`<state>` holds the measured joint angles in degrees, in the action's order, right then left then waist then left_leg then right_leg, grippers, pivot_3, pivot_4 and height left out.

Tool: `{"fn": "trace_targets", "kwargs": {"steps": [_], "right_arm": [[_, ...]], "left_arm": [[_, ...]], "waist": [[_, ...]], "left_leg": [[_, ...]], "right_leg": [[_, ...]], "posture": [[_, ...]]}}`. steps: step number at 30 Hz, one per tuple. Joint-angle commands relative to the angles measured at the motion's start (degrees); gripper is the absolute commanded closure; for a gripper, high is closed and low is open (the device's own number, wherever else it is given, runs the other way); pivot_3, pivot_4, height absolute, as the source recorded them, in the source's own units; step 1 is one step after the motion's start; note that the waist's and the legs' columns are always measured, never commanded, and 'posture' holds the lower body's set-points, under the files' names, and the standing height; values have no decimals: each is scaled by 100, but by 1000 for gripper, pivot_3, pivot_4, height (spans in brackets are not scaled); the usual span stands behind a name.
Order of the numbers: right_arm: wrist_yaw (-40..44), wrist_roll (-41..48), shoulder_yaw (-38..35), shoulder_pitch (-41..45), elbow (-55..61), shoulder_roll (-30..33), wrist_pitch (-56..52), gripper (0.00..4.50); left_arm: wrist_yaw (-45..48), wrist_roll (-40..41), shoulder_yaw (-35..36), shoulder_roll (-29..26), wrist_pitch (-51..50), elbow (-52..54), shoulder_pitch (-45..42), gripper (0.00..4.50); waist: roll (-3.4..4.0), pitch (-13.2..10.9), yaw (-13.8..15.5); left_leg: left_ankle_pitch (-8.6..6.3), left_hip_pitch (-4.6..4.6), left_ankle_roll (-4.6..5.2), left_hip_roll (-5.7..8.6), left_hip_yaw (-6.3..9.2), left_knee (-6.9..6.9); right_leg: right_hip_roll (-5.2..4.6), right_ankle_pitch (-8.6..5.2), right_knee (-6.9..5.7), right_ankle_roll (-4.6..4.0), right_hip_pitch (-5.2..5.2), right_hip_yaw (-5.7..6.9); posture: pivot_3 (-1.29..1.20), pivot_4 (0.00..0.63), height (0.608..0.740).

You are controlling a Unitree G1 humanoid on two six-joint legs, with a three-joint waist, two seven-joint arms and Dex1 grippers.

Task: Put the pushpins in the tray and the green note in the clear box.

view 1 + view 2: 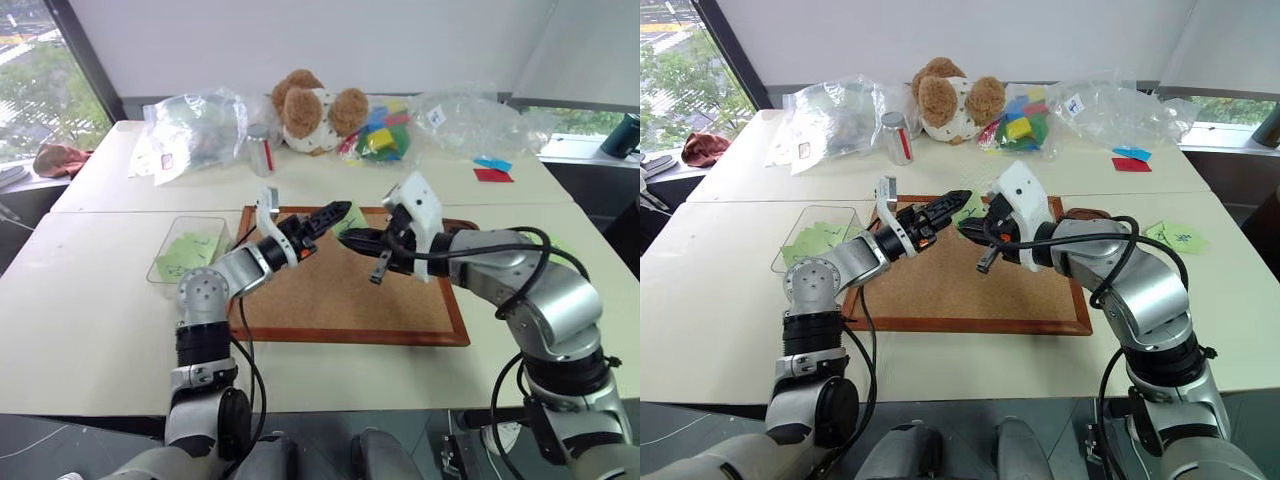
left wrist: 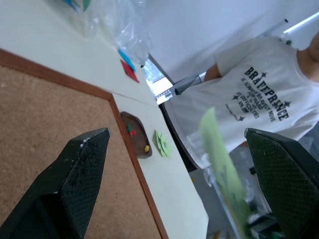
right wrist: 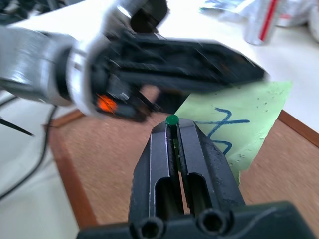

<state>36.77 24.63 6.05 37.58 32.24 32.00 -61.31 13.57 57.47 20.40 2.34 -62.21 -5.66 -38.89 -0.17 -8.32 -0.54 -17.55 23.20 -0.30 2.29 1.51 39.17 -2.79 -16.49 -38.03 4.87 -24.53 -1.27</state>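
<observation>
Both hands meet above the cork board (image 1: 340, 290). The right hand (image 3: 172, 130) is clamped shut on a green pushpin (image 3: 172, 120), which pierces the green note (image 3: 239, 122) and so carries it. The left hand (image 2: 179, 164) is spread wide, gripping nothing, the note between its fingers. The tray (image 2: 135, 134) lies beside the board's edge; the clear box (image 1: 190, 245) sits on the desk left of the board.

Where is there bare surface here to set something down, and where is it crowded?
Bare: the near half of the cork board, and the table in front of the clear box. Crowded: the far table edge with plastic bags, teddy bear and can.
</observation>
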Motion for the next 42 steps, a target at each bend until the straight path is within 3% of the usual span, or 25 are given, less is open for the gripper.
{"fn": "trace_targets", "kwargs": {"steps": [1, 5, 7, 10, 15, 23, 36, 42], "right_arm": [[-35, 131, -17, 149, 178, -22, 27, 4500], [-71, 143, 47, 179, 116, 11, 68, 4500], [-88, 147, 66, 182, 111, 14, 73, 4500], [-99, 148, 77, 170, 97, 29, 82, 4500], [-130, 156, 67, 166, 74, 59, 74, 4500], [-164, 117, 7, 236, -25, 163, 85, 4500], [-309, 286, -288, 403, 67, 243, -126, 4500], [-535, 174, -992, 350, -842, 357, 34, 4500]], "left_arm": [[-115, 309, -10, 96, -92, 110, -104, 45], [-258, 500, -41, 198, -195, 168, -68, 45], [-353, 609, -28, 238, -241, 205, -28, 555], [-505, 804, -13, 283, -314, 268, 47, 1838], [-688, 1106, -53, 272, -418, 415, 218, 4412], [-989, 1467, -57, 186, -401, 448, 346, 4465], [-688, 1160, -168, -202, -7, 102, 406, 4465], [-757, 1235, -105, -240, 97, 130, 398, 4465]], "waist": [[0, 0, 0], [0, 0, -7], [0, 0, -8], [0, 0, -11], [0, 0, -10], [0, 0, -8], [0, 0, -4], [-1, 0, 2]], "left_leg": [[0, 1, 0, 0, 0, 0], [0, 0, -1, 0, 0, 0], [0, 0, -1, 0, 0, 0], [0, 0, -1, 0, 0, 0], [1, 0, -1, 0, 0, 0], [1, 0, -2, 0, 0, 1], [2, 0, -3, 1, 0, 1], [2, 0, -3, 1, 0, 2]], "right_leg": [[0, 0, 1, 0, 0, 0], [0, 0, 1, 0, 0, -1], [0, 0, 1, 0, 0, -1], [0, 0, 0, 0, 0, -1], [0, 0, 0, 0, 0, -1], [0, 0, 0, 0, 0, -1], [0, 0, 1, 0, 0, -1], [0, 0, 1, 0, 1, -1]], "posture": [[0, 150, 740], [0, 150, 740], [0, 150, 740], [0, 150, 740], [0, 150, 740], [0, 150, 740], [0, 150, 740], [0, 150, 740]]}}
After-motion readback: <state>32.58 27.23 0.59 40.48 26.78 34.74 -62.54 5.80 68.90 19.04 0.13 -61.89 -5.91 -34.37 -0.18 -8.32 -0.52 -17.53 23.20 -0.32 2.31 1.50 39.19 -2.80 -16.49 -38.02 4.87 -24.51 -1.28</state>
